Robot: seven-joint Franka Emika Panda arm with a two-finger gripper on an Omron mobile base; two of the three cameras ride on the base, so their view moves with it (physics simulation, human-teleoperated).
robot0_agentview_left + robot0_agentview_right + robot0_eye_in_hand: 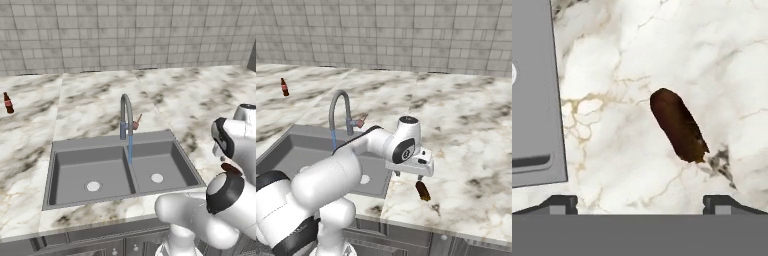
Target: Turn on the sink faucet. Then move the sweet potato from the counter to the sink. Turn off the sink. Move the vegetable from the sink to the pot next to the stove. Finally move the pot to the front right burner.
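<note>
Sweet potato [678,126] – reddish-brown oblong lump lying flat on the counter [466,130], to the right of the sink [90,165] and near the counter's front edge; touched by nothing. In the left base view a sliver of it [231,168] shows behind the arm.

Gripper [407,175] – hangs just above the sweet potato, pointed down at it; jaws spread wide and empty, the two finger tips [562,204] standing well apart with the lump lying between and beyond them in the hand view.

Sink faucet [127,116] – grey gooseneck at the back rim of the sink, small reddish lever tilted to its right; a thin blue stream drops from the spout over the divider between the bowls.

Sink – grey double basin set in the marble, wide bowl left, narrower bowl right, each with a pale round drain.

Bottle [8,103] – dark red, upright, far left on the counter, well apart from the sink
</note>
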